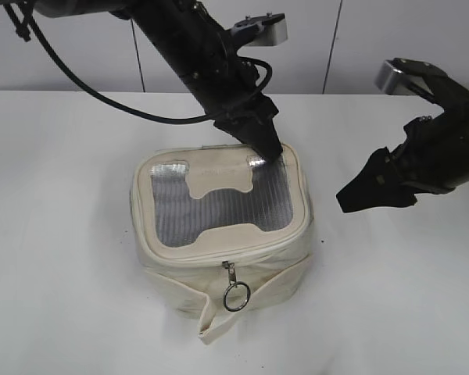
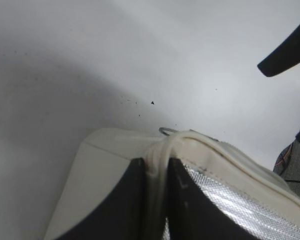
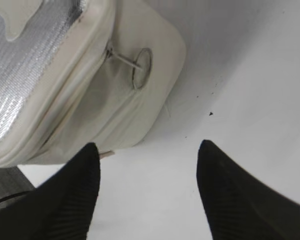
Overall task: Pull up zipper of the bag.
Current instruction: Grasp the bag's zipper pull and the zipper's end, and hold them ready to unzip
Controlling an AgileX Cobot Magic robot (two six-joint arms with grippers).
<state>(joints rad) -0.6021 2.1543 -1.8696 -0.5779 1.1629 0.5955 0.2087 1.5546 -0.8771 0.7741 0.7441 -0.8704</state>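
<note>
The cream-white bag [image 1: 219, 269] sits on the white table, its lid with the grey mesh window [image 1: 219, 203] facing up. The cream zipper track [image 1: 223, 251] runs around the lid rim. One silver slider with a ring pull [image 1: 236, 295] hangs at the front; it also shows in the right wrist view [image 3: 141, 67]. My left gripper [image 1: 272, 150] is shut on the bag's back right lid rim, pinching cream fabric [image 2: 157, 170]. A second metal piece [image 2: 166, 131] peeks past that rim. My right gripper [image 1: 352, 197] is open and empty, to the right of the bag [image 3: 147, 150].
A loose cream strap end [image 1: 211, 324] trails off the bag's front toward the table's near edge. A black cable [image 1: 102, 98] hangs from the left arm over the back of the table. Bare white table [image 1: 391, 297] lies all round the bag.
</note>
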